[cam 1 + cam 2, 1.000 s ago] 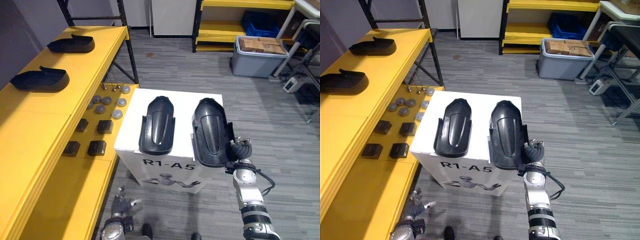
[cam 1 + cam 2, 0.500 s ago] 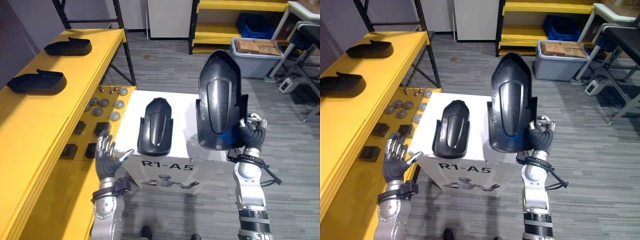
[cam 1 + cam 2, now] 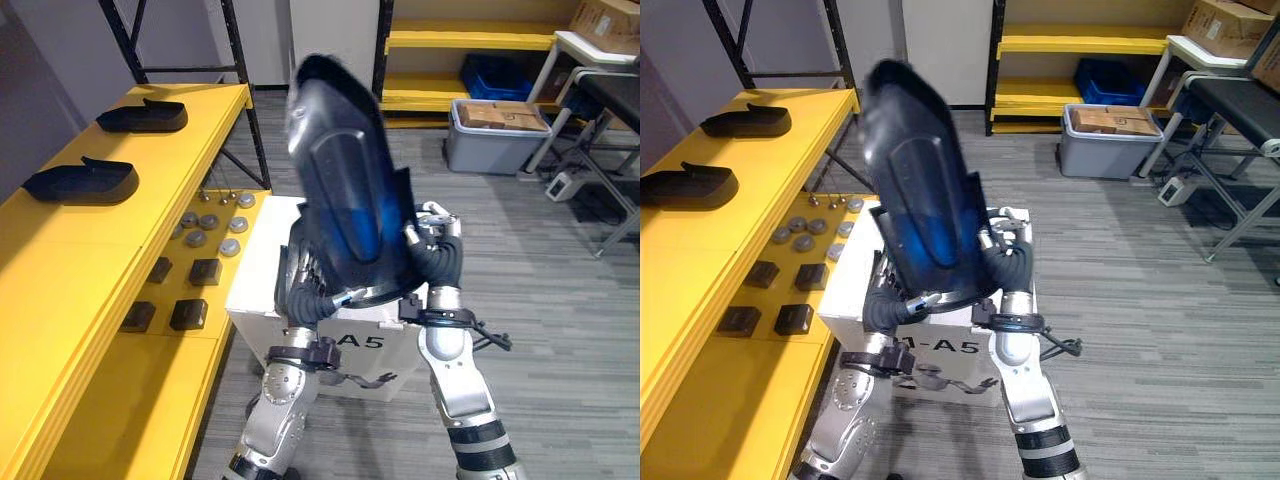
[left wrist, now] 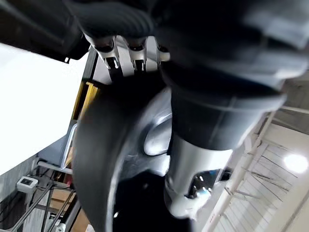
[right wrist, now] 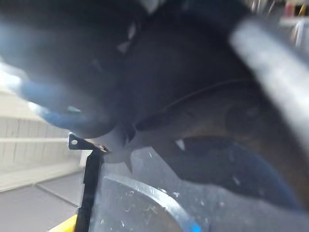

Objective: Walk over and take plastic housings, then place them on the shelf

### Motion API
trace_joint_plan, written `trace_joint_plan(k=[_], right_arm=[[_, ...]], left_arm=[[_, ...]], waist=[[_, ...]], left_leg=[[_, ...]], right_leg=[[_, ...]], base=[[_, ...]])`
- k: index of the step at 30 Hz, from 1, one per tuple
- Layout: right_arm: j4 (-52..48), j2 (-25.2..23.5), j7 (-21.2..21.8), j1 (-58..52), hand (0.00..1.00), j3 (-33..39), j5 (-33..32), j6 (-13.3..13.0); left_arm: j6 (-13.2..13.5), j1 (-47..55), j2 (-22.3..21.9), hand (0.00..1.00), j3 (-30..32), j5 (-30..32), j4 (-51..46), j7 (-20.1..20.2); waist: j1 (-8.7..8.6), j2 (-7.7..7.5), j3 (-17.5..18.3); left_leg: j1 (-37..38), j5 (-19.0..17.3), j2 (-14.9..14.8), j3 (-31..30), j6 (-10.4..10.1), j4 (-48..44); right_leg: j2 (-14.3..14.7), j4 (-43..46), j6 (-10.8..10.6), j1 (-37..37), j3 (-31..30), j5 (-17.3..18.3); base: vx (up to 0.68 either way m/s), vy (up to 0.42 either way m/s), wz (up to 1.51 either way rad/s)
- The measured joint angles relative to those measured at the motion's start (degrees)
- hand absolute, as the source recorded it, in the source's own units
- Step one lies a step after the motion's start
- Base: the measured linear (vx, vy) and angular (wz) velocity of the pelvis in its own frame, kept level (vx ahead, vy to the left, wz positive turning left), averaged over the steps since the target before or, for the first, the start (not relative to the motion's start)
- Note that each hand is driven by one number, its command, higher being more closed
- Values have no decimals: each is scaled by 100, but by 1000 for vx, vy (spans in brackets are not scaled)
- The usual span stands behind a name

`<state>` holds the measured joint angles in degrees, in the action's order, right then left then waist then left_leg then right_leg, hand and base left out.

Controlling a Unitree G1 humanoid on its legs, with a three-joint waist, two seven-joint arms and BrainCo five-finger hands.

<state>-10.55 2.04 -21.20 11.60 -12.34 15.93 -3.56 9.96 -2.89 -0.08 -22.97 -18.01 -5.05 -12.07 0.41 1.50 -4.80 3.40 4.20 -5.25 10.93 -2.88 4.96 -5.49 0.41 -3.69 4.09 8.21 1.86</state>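
Clamped in the curled right hand [image 3: 440, 262], the housing [image 3: 345, 190] is swinging up off the counter [image 3: 255, 272], with the left hand [image 3: 303, 298] joining beneath, its grip impossible to tell.

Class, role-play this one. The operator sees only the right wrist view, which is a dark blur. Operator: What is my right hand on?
Observer: Your right hand grips a black plastic housing, held up with its tip uppermost.
Operator: Where is my left hand?
Observer: The left hand is at the housing's lower edge.
Operator: Anything on the shelf?
Observer: A far housing and a near housing lie on the yellow shelf.
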Motion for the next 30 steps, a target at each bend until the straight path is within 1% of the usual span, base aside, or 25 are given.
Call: trace_joint_plan(k=[3, 4, 7, 8, 12, 13, 14, 15, 17, 19, 23, 26, 28, 30], right_arm=[[53, 27, 7, -7, 100, -59, 108, -4], [90, 47, 6, -8, 100, -115, 148, -8], [297, 98, 16, -72, 100, -169, 147, -33], [361, 185, 20, -116, 100, -192, 143, -41], [442, 300, 52, -346, 100, -285, 141, -242], [451, 324, 53, -357, 0, -317, 140, -265], [452, 399, 70, -393, 0, -386, 140, -315], [451, 468, 123, -477, 0, -455, 139, -422], [451, 508, 218, -599, 0, -554, 134, -521], [452, 522, 304, -729, 0, -608, 133, -581], [475, 724, 525, -771, 0, -614, -16, -592], [455, 854, 788, -773, 0, -599, -503, -605], [393, 931, 981, -777, 0, -578, -850, -609], [159, 948, 1231, -824, 0, -561, -1537, -620]], left_arm=[[-4, -10, 56, 0, -9, -96, 9, -78], [-4, -10, 88, 100, -6, -117, 29, -153], [-50, -12, 166, 100, -6, -215, 180, -197], [-93, -12, 182, 100, -6, -222, 193, -245], [-199, -12, 272, 100, 5, -221, 225, -385], [-208, -12, 273, 100, 21, -221, 233, -406], [-229, -12, 275, 100, 66, -221, 246, -437], [-254, -12, 283, 100, 121, -219, 260, -481], [-258, -14, 302, 100, 211, -219, 335, -522], [-290, -13, 325, 100, 291, -208, 377, -529], [-295, -13, 414, 100, 298, -197, 384, -504], [-295, -13, 415, 100, 327, -177, 383, -427], [-295, -13, 414, 100, 353, -55, 378, -374], [-294, -13, 397, 100, 355, 109, 366, -326]], waist=[[-33, -2, 30], [-77, -3, 34], [-115, -12, 103], [-115, -17, 108], [-134, -21, 128], [-146, -23, 130], [-154, -33, 141], [-155, -50, 170], [-163, -59, 210], [-162, -70, 231], [-154, -105, 258], [-156, -123, 273], [-155, -123, 274], [-152, -123, 274]], left_leg=[[0, 2, 0, 2, 1, 0], [0, 4, 0, 2, 0, 0], [-2, 4, -1, 9, 0, 0], [-4, 4, -1, 9, 0, 0], [-4, 4, -2, 9, 0, 0], [-4, 4, -1, 10, 0, 0], [-4, 4, -1, 10, 0, 0], [-4, 4, -2, 10, 0, 0], [-4, 4, -2, 10, 0, 0], [-3, 4, -2, 10, 0, 0], [2, 4, 4, 9, 0, 0], [6, 5, 1, 11, -1, 0], [8, 5, 1, 14, -1, 0], [11, 4, -1, 25, -1, 0]], right_leg=[[0, 1, 0, -2, -1, -1], [0, 1, 0, -2, -1, -1], [1, 1, 0, -8, -8, -2], [1, 1, 0, -9, -8, -3], [1, 1, 1, -9, -8, -5], [1, 1, 1, -9, -8, -5], [0, 1, 1, -9, -8, -6], [1, 1, 1, -9, -8, -6], [1, 0, 1, -8, -8, -6], [0, 1, 1, -7, -7, -6], [-8, 14, 0, -7, -7, -6], [-5, 15, 0, -6, -8, -6], [-4, 15, 0, -6, -13, -6], [-1, 15, 0, -9, -24, -6]], base=[[0, 0, 0], [0, 0, 0], [0, 0, 0], [0, 0, 0], [0, 0, 0], [0, 0, 0], [0, 0, 0], [0, 0, 0], [0, 0, 0], [0, 0, 0], [0, 0, 0], [0, 0, 0], [0, 0, 0], [0, 0, 0]])
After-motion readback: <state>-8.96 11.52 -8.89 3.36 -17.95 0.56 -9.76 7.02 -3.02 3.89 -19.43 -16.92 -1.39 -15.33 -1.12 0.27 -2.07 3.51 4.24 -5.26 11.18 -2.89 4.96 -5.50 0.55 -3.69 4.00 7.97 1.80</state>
